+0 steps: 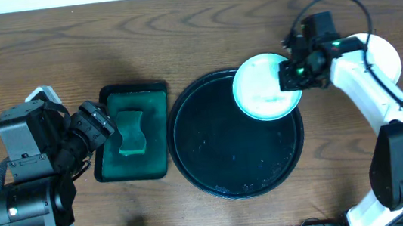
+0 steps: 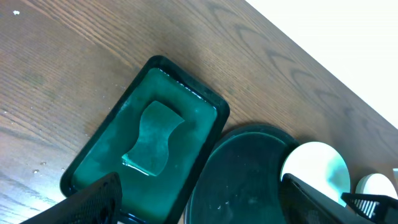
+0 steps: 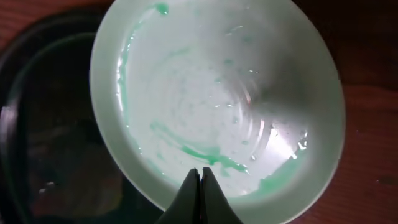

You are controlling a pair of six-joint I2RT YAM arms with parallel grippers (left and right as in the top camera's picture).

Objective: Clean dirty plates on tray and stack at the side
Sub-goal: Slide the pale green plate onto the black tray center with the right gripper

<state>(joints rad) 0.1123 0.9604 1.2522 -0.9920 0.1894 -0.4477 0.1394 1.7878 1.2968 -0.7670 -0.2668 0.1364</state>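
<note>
One dirty plate (image 1: 264, 91), white with teal-green smears, lies at the black tray's (image 1: 222, 164) upper right and overhangs its rim. Up close, the plate (image 3: 211, 93) shows smears along its lower part. My right gripper (image 1: 293, 73) is shut, with its tips (image 3: 200, 171) together over the plate's near inner edge. Nothing shows between the fingers. My left gripper (image 1: 103, 129) stands open at the left end of the green tray, holding nothing. In its own view the left gripper (image 2: 202, 196) spans the green tray and the black tray (image 2: 249, 180).
A dark green rectangular tray (image 1: 155, 95) with a teal sponge (image 1: 132, 133) sits left of the black tray. Another white plate (image 1: 382, 53) lies on the table at the far right, partly under my right arm.
</note>
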